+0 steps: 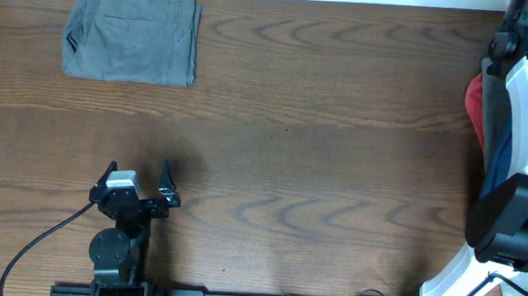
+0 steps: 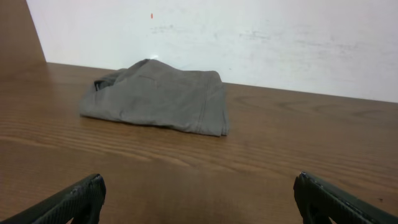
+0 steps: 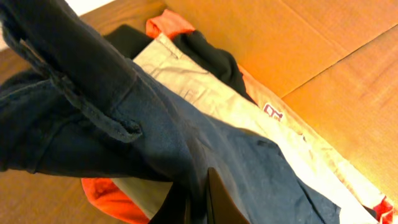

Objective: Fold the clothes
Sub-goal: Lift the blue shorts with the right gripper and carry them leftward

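Over the cardboard box (image 3: 323, 56), off the table's right end, the navy shorts (image 3: 93, 112) hang in a slack bundle, lifted above the pile inside. Under them in the box lie beige trousers (image 3: 205, 87), a red garment (image 3: 165, 25) and something black (image 3: 211, 53). From above only a strip of navy shows beside the white arm, so I can't tell whether the shorts have come wholly free of the pile.

They look soft and light, with no stiffness at all: the cloth drapes and creases under its own weight, and a seamed edge, perhaps the waistband, droops across the wrist view. I'd expect them to slide easily over the wood but bunch up if dragged. To my eye the thick stitched edge is the surest place to take hold, or the two corners of the waist once they lie flat.

The right gripper (image 3: 196, 193) is pinched tight on a fold of the navy cloth, its dark fingers pressed together with fabric between them. It holds somewhere in the middle of the fabric, not at an edge, so they may land crumpled.

Well away from the box, across the table (image 1: 318, 170), the left gripper (image 1: 139, 168) stands with jaws spread wide, holding nothing and touching nothing. Farthest from the box, grey shorts (image 1: 133, 32) lie folded.
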Controlling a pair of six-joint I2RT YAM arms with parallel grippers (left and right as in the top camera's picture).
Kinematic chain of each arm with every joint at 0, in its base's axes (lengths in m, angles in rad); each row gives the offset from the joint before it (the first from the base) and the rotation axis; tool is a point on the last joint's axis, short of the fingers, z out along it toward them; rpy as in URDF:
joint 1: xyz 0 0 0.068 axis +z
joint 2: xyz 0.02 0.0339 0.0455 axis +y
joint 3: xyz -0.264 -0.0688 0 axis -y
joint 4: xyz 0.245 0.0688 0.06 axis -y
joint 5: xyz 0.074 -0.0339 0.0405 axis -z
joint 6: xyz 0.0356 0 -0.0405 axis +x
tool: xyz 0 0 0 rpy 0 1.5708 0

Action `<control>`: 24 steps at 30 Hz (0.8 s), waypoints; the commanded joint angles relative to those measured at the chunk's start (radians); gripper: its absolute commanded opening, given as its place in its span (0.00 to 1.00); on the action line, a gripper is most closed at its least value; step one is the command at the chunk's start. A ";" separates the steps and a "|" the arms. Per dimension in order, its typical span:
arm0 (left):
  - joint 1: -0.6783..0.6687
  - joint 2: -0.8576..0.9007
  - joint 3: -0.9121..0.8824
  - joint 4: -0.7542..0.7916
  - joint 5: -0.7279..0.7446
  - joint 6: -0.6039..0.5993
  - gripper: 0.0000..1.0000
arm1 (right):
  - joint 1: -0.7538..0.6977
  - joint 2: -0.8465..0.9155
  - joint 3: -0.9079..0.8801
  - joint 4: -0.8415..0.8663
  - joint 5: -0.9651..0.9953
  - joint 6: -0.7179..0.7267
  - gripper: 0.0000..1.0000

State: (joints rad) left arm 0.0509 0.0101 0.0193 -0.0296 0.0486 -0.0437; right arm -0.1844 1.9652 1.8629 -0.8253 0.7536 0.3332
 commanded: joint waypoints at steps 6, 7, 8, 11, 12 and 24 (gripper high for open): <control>0.004 -0.006 -0.015 -0.037 -0.013 0.017 0.98 | 0.071 -0.016 0.022 -0.004 -0.257 0.018 0.01; 0.004 -0.006 -0.015 -0.037 -0.013 0.018 0.98 | 0.086 -0.016 0.022 -0.001 -0.316 0.018 0.01; 0.004 -0.006 -0.015 -0.037 -0.013 0.018 0.98 | 0.101 -0.016 0.022 0.003 -0.363 0.019 0.01; 0.004 -0.006 -0.015 -0.037 -0.013 0.018 0.98 | 0.159 -0.016 0.022 0.027 -0.502 0.019 0.01; 0.004 -0.006 -0.015 -0.037 -0.013 0.017 0.98 | 0.182 -0.016 0.021 0.037 -0.538 0.026 0.01; 0.004 -0.006 -0.015 -0.037 -0.013 0.018 0.98 | 0.591 0.027 0.018 0.074 -0.637 0.034 0.01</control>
State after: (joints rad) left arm 0.0509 0.0101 0.0193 -0.0296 0.0486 -0.0437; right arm 0.3103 1.9697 1.8633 -0.7559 0.1711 0.3508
